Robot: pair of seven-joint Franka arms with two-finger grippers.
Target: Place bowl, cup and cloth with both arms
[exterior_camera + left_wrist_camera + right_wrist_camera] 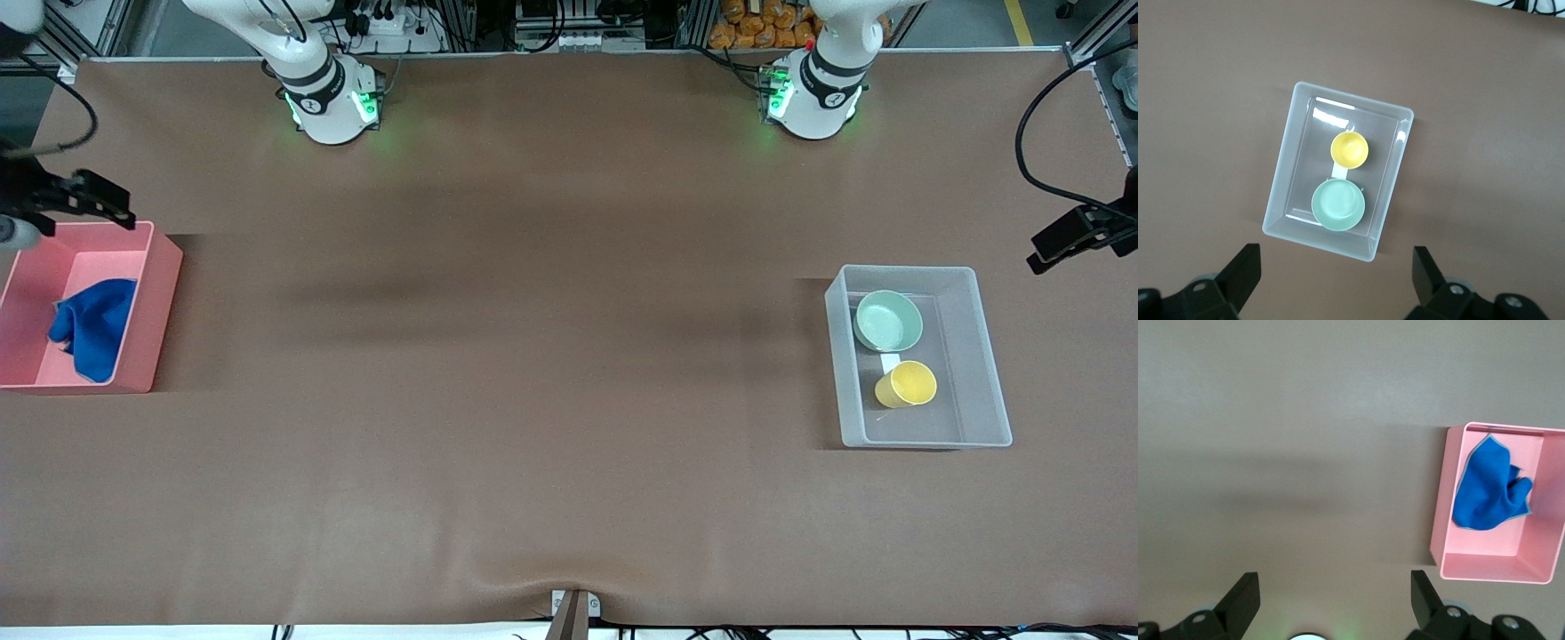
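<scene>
While both my hands hang high and spread wide with nothing between the fingers, every item sits binned.
Count: one green bowl (pixel 888 320), one yellow cup (pixel 906 384) standing upright, both in one clear bin (pixel 987 356) below my left hand (pixel 1336 270); one blue cloth (pixel 93 324), crumpled in one pink bin (pixel 160 302), off to the side of my right hand (pixel 1335 597), which is over bare table (pixel 551 356). This layout fits either goods awaiting removal or goods already placed. Judgement for any grasp: take the bowl by its rim, the cup across its wall, the cloth at a raised fold, descending clear of the bin walls.
</scene>
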